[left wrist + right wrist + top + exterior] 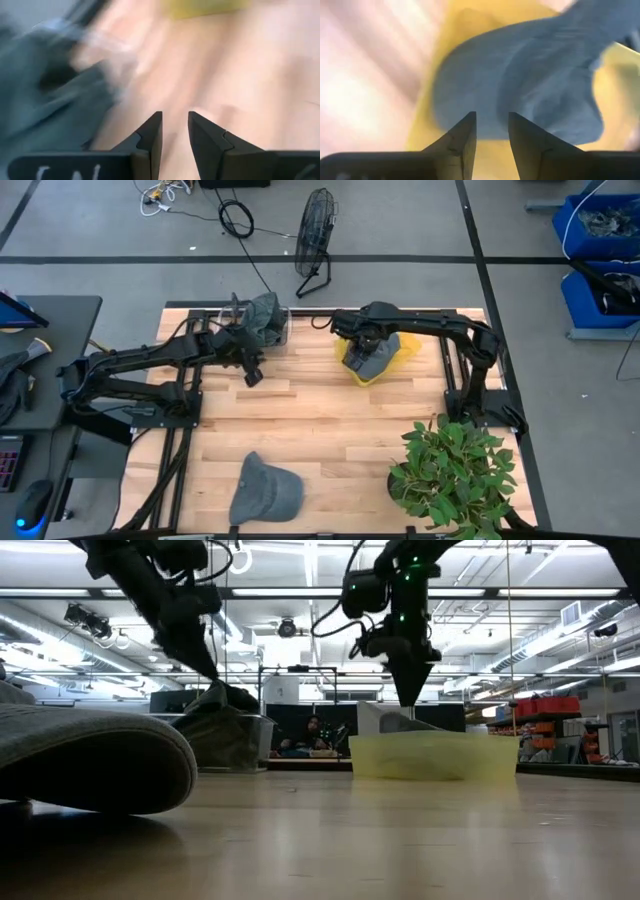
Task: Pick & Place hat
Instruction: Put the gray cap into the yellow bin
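Observation:
Three hats show. A grey-green hat point(265, 313) sits in a clear bin point(283, 330) near the table's far edge, also visible as the hat point(50, 110) in the left wrist view. A blue-grey hat point(372, 362) point(530, 75) lies in a yellow bin point(405, 350) point(430, 755). A third grey hat point(265, 490) point(90, 755) rests flat on the table near its front edge. My left gripper point(252, 373) point(175, 116) hovers beside the clear bin, narrowly open and empty. My right gripper point(365, 348) point(492, 116) point(408, 700) hangs over the yellow bin's hat, narrowly open and empty.
A potted plant point(455, 470) stands at the table's near right corner. Bare wood lies between the bins and the near hat. Off the table stand a floor fan point(315, 230) beyond the far edge, blue crates point(600, 225) to the right and a desk point(40, 360) to the left.

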Controlling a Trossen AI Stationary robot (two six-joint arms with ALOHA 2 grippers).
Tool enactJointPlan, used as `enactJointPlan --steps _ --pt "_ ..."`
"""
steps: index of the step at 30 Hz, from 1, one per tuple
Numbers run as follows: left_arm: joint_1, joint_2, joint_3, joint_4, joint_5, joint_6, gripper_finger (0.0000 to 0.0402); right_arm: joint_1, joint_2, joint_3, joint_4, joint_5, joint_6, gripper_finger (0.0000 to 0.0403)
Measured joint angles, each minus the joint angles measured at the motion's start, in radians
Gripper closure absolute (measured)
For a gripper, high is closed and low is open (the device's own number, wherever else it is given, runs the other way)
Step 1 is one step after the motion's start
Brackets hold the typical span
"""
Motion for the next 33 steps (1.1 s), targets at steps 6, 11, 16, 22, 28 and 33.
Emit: enactJointPlan --steps 6,11,16,22,28,33 --pt "-0.124 0.000 0.000 0.026 0.298 -0.031 0.0306 0.047 -0.036 0.000 0.040 -0.059 -0.112 0.0287" --pt "-0.299 0.000 0.000 0.026 0.292 -0.109 0.0306 0.109 -0.041 0.000 0.248 -0.100 -0.335 0.0286" --pt "-0.416 0.000 0.000 0.026 0.121 -0.143 0.0306 0.166 -0.041 0.000 0.516 -0.296 -0.534 0.0288" --pt "-0.503 0.000 0.000 0.019 0.150 -0.241 0.0306 0.218 -0.041 0.000 0.591 -0.270 -0.649 0.0296" --pt "-0.657 0.061 -0.022 0.010 0.235 -0.266 0.0305 0.229 -0.041 0.000 0.458 -0.191 -0.658 0.0300" --pt "-0.714 0.165 -0.031 0.030 0.229 -0.441 0.0305 0.227 -0.041 0.000 0.374 -0.192 -0.600 0.0300"
